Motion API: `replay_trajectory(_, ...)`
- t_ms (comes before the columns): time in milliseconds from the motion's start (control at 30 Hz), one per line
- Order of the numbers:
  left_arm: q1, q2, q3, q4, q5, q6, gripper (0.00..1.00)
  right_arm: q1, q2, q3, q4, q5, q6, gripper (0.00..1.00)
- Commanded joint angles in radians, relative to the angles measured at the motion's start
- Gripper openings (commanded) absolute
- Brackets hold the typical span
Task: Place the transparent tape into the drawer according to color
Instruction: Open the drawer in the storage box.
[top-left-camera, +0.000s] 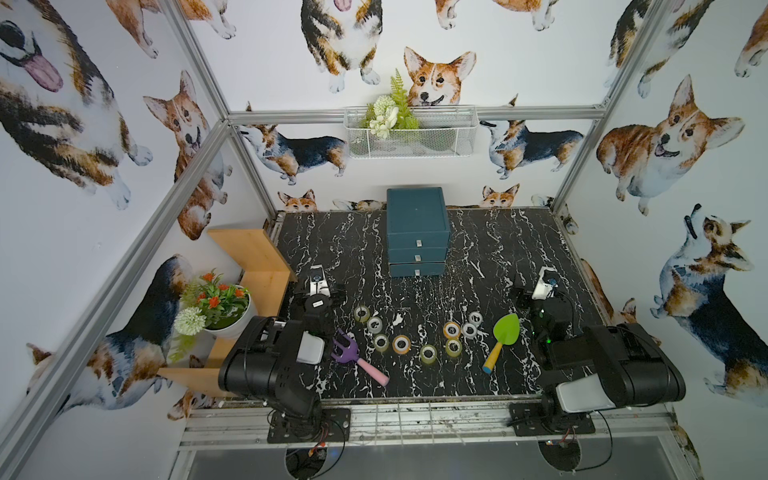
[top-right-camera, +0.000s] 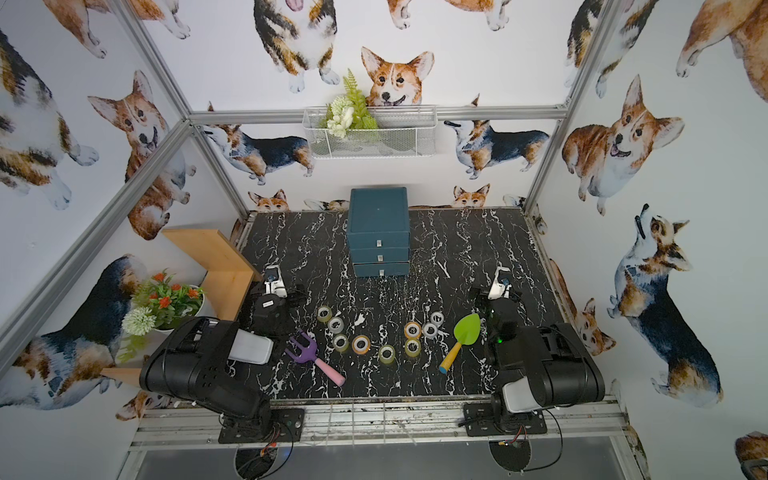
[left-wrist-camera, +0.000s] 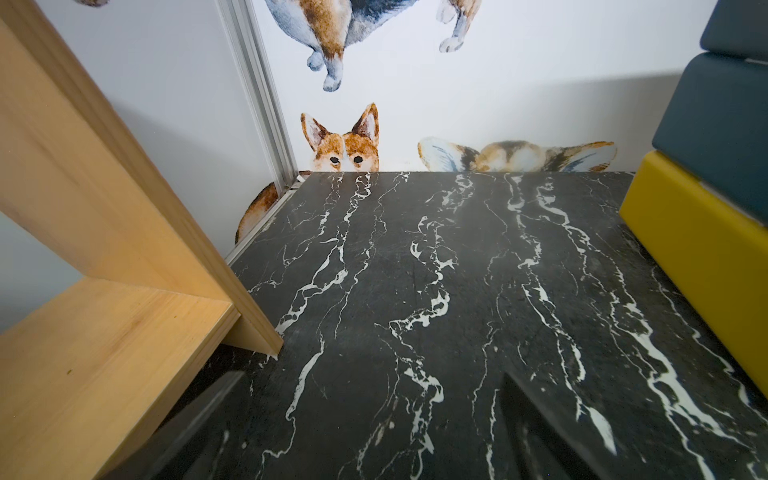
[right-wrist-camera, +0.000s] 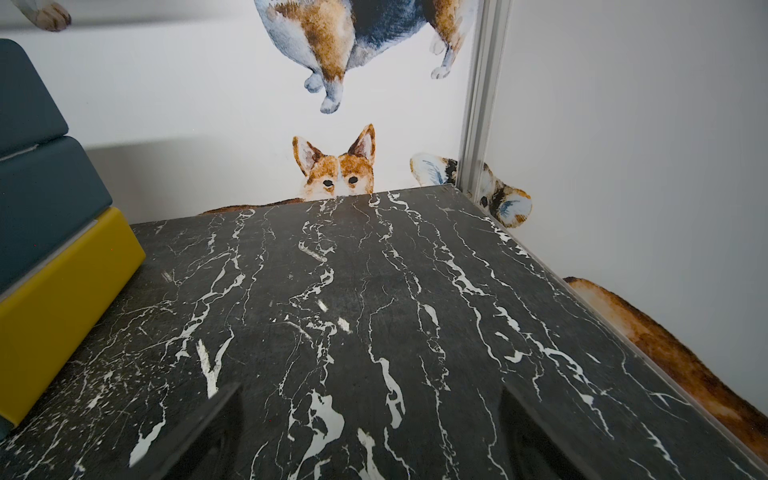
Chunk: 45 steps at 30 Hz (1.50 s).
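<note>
Sorting unstarted: nine tape rolls (top-left-camera: 401, 344) lie lower centre on the desk (top-left-camera: 498, 249), drawer chest (top-left-camera: 417, 232) shut. Left claw (left-wrist-camera: 370, 376) and right claw (right-wrist-camera: 372, 386) gape empty; a drawer likely needs opening first.

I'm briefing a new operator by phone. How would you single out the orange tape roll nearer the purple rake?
From the blue drawer cabinet on the marble table, come toward the robot to the tape rolls. In the group beside the purple rake, the orange tape roll lies farthest from the rake, its neighbours yellow-green or clear.
</note>
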<state>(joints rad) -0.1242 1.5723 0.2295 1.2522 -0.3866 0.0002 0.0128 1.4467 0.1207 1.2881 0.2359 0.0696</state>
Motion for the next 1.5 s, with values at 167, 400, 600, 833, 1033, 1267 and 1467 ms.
replay_trajectory(167, -0.005, 0.005, 0.002, 0.042, -0.015, 0.015, 0.99, -0.006, 0.001, 0.006, 0.008, -0.017, 0.004, 1.00)
replay_trajectory(400, -0.013, -0.005, -0.016, 0.070, -0.046, 0.016, 0.99, -0.007, -0.051, -0.010, -0.006, 0.030, 0.035, 1.00)
replay_trajectory(600, -0.014, -0.050, -0.028, 0.056, -0.035, 0.019, 1.00, 0.000, -0.060, -0.021, 0.003, 0.037, 0.031, 1.00)
replay_trajectory(833, -0.019, -0.068, 0.316, -0.569, 0.135, 0.088, 1.00, -0.009, -0.063, 0.018, -0.054, 0.008, 0.027, 1.00)
replay_trajectory(1033, -0.046, -0.271, 0.220, -0.380, 0.075, 0.089, 0.99, 0.090, -0.149, 0.181, -0.444, 0.158, 0.038, 1.00)
replay_trajectory(1267, -0.045, -0.355, 0.440, -0.739, -0.235, -0.312, 1.00, 0.189, -0.174, 0.266, -0.561, 0.363, 0.112, 1.00)
replay_trajectory(1467, -0.009, -0.502, 0.423, -0.875, -0.205, -0.591, 1.00, 0.163, -0.243, 0.376, -0.957, 0.470, 0.708, 1.00)
